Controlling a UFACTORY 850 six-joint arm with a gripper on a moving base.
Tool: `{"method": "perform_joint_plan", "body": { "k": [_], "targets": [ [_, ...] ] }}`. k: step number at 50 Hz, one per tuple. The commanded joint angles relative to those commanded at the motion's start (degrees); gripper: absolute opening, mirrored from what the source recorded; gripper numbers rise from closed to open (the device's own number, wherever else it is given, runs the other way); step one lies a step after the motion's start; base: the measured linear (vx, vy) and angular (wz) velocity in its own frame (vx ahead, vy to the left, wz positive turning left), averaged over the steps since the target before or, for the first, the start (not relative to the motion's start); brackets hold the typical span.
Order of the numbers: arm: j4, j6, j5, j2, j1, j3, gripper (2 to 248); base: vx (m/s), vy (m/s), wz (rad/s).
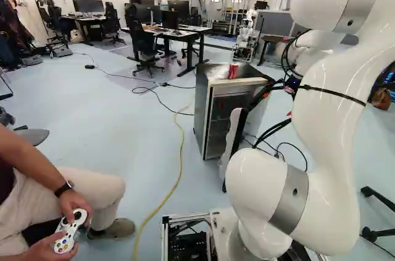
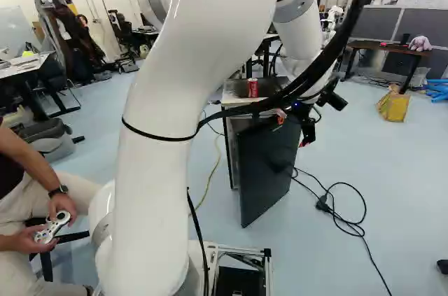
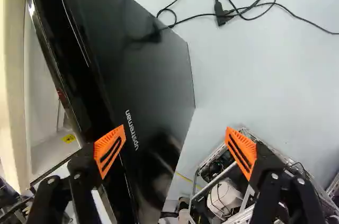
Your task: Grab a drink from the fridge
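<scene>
- Right base view: tool (image 2: 292,130) near open fridge door (image 2: 266,170).
- Wrist view: tool (image 3: 175,151) spread wide, door ahead.
- Red can (image 2: 253,87) beyond tool, upright atop fridge (image 1: 202,113).
- Cable (image 3: 249,8) on floor (image 3: 254,75), ahead of tool.

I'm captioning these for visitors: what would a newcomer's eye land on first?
Probably the big white arm, looming large in both base views. Next, the fridge ahead of it, its dark door standing open and a red can on top. In the wrist view, the tool's orange pads stand out, set apart, one seen against the door.
</scene>
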Motion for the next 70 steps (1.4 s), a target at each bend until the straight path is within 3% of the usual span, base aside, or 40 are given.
{"method": "perform_joint_plan", "body": {
  "k": [31, 70],
  "targets": [
    [0.0, 0.0, 0.0, 0.49, 3.36, 0.72, 247, 0.0, 0.0, 0.0],
    [0.0, 0.0, 0.28, -2.76, 3.78, -0.07, 247, 0.0, 0.0, 0.0]
  ]
}}
